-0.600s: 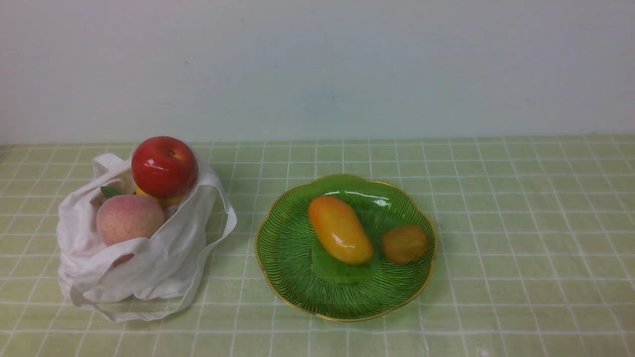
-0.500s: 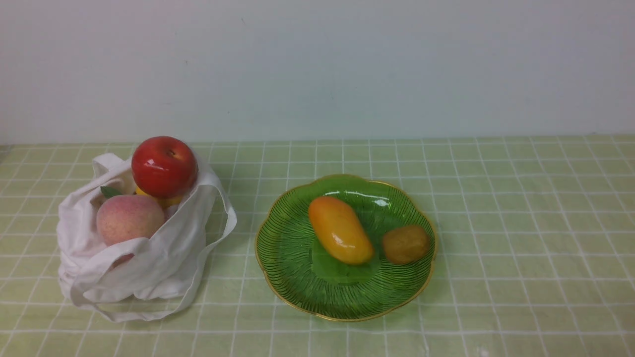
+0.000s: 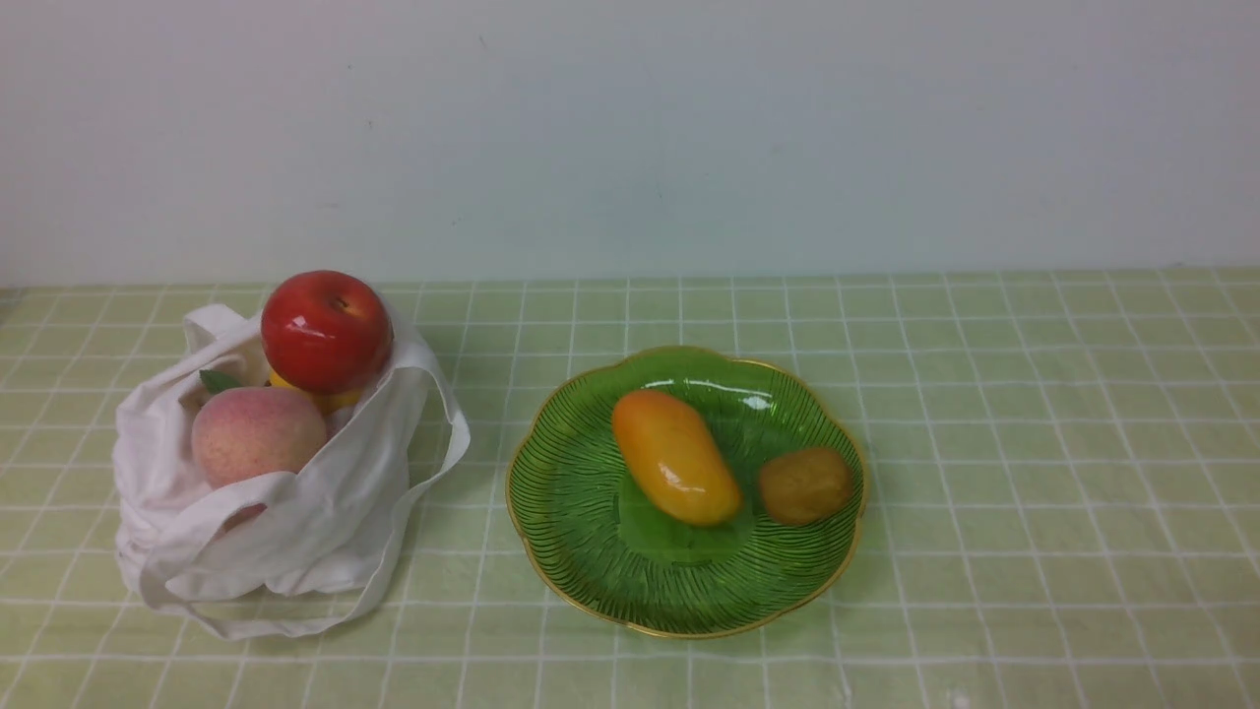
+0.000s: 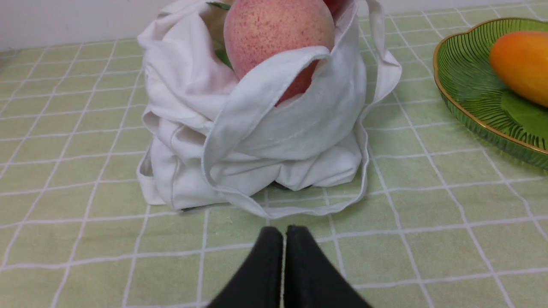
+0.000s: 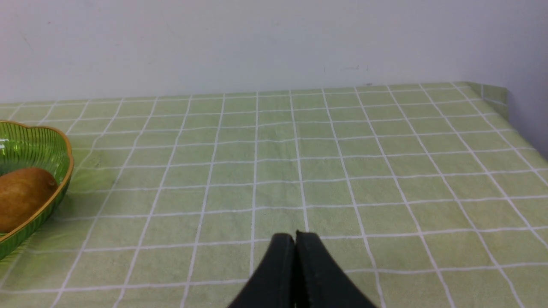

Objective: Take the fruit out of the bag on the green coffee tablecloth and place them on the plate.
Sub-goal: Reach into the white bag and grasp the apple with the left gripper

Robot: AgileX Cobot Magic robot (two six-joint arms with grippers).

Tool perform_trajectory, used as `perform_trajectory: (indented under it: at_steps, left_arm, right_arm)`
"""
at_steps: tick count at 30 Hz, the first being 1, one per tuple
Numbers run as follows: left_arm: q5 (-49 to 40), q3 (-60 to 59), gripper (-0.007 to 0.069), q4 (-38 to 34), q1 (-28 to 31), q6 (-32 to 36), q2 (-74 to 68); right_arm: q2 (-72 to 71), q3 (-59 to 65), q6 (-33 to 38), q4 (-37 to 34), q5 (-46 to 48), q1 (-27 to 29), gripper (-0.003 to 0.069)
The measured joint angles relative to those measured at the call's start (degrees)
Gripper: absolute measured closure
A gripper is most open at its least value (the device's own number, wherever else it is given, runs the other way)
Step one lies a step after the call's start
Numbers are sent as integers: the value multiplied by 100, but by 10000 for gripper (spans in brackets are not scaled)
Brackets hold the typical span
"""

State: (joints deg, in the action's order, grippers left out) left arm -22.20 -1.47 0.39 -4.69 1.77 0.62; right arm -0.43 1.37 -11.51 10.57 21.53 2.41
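Where the bag (image 3: 295,532) sits: left on the checked cloth (image 3: 984,443), apple (image 3: 326,332) and peach (image 3: 258,433) inside.
Plate (image 3: 571,492): mango (image 3: 675,456) and kiwi (image 3: 805,484) on it.
Left fingers (image 4: 265,265): together, empty, near bag.
Right fingers (image 5: 280,265): together, empty.

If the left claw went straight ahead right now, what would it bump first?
Probably the white bag, its loop handle first, lying on the tablecloth just ahead of the left claw. Depth is hard to judge.
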Motion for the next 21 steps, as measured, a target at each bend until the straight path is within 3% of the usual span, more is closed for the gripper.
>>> perform_trajectory:
  at_steps: [10,12,17,21]
  left_arm:
    - [66,0,632,-181,0,-67,0]
    - [282,-11,632,-442,0,-177,0]
    - [1111,-17,632,-1867,0,-557,0]
    - [1490,-17,632,-2431,0,-562,0]
  right_arm:
    - [0,0,0,0,0,0,673]
    - [0,0,0,0,0,0,673]
    - [0,0,0,0,0,0,673]
    - [0,0,0,0,0,0,673]
